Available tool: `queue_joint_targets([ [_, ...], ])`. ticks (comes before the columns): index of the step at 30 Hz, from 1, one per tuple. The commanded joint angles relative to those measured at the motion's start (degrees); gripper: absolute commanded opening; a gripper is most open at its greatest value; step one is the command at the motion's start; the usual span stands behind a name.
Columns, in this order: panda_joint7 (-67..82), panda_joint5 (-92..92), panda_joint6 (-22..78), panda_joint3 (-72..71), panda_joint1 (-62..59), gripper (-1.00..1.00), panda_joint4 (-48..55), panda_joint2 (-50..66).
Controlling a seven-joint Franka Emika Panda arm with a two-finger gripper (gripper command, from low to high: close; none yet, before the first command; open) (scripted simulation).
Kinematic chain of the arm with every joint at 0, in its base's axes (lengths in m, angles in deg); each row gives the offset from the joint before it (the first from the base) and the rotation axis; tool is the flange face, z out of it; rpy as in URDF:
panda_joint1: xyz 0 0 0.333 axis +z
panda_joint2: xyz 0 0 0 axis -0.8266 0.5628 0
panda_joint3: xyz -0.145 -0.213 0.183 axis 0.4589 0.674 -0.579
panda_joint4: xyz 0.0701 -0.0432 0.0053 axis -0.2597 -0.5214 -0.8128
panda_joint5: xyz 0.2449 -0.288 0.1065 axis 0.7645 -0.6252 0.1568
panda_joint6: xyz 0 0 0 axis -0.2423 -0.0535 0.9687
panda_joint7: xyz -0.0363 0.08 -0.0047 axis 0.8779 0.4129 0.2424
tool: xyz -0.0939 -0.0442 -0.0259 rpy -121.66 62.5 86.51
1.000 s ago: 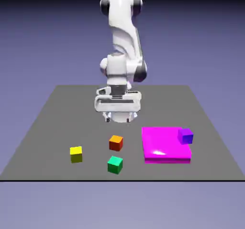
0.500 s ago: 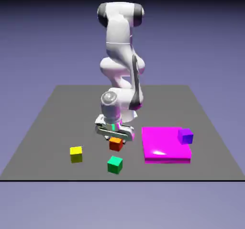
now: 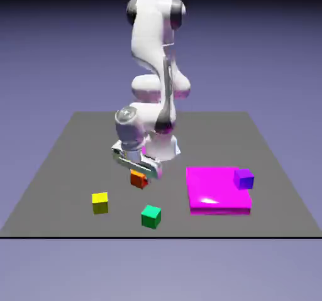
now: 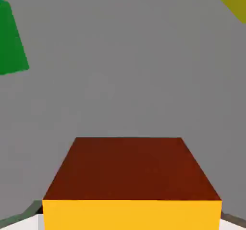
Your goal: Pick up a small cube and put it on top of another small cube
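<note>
Blue-violet backdrop, smooth and without any pattern, stands behind a flat grey table (image 3: 75, 161) with a matte surface and a sharp front edge.

Going from the exterior view's left, a small yellow cube (image 3: 100, 202) sits alone on the grey surface, with clean flat faces. Next comes the white arm (image 3: 153, 73), made of rounded glossy shells with dark joints; it bends down toward the table. At its lower end the gripper (image 3: 139, 175) is closed on the orange cube (image 3: 138, 180), and the jaws press on two opposite sides of it. The cube looks slightly above the table, but I cannot tell this for sure. In the hand view this same cube fills the bottom, with a dark reddish side face and a bright yellow-orange top face, and only small grey corners of the finger tips show beside it.

A little to the right and nearer to the front edge sits the green cube (image 3: 151, 216), apart from the others. Farther right lies a magenta slab (image 3: 210, 193), low, square and shiny, with a pale reflection on its top. A small purple cube (image 3: 243, 179) rests on its far right corner.
</note>
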Motion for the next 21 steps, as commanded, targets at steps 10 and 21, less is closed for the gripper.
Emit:
queue_joint_targets([
  [10,-13.06,6.21,0.94,-4.03,-14.44,-1.00,11.07,8.52],
  [21,-13.40,5.79,3.98,-0.22,-11.17,1.00,11.51,6.06],
])
